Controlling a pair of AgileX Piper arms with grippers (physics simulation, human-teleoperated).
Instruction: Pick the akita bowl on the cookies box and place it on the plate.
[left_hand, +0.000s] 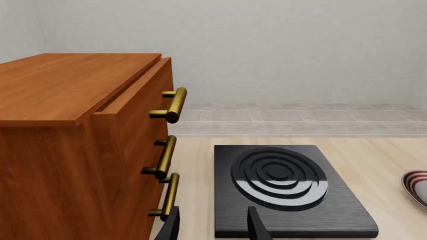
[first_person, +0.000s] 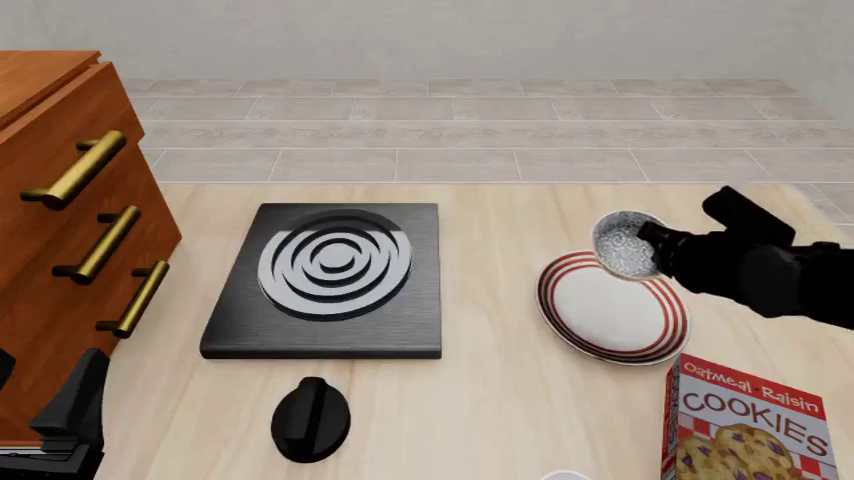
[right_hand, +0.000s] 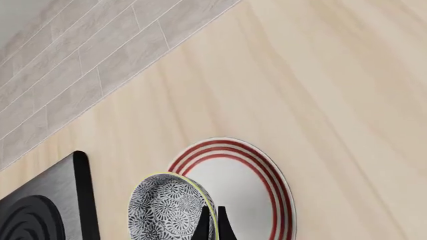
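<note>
The speckled akita bowl (first_person: 625, 244) hangs tilted above the far edge of the plate (first_person: 614, 310), held by its rim in my right gripper (first_person: 654, 236), which is shut on it. In the right wrist view the akita bowl (right_hand: 167, 207) sits between my camera and the red-ringed plate (right_hand: 250, 190), with the fingers (right_hand: 212, 222) pinching its rim. The cookies box (first_person: 747, 420) lies at the near right with nothing on it. My left gripper (left_hand: 213, 225) is open and empty, low at the near left beside the stove.
A black stove (first_person: 327, 280) with white rings lies at the table's centre left. A black knob-shaped object (first_person: 311, 418) sits in front of it. A wooden drawer cabinet (first_person: 60, 230) with brass handles stands at the left edge.
</note>
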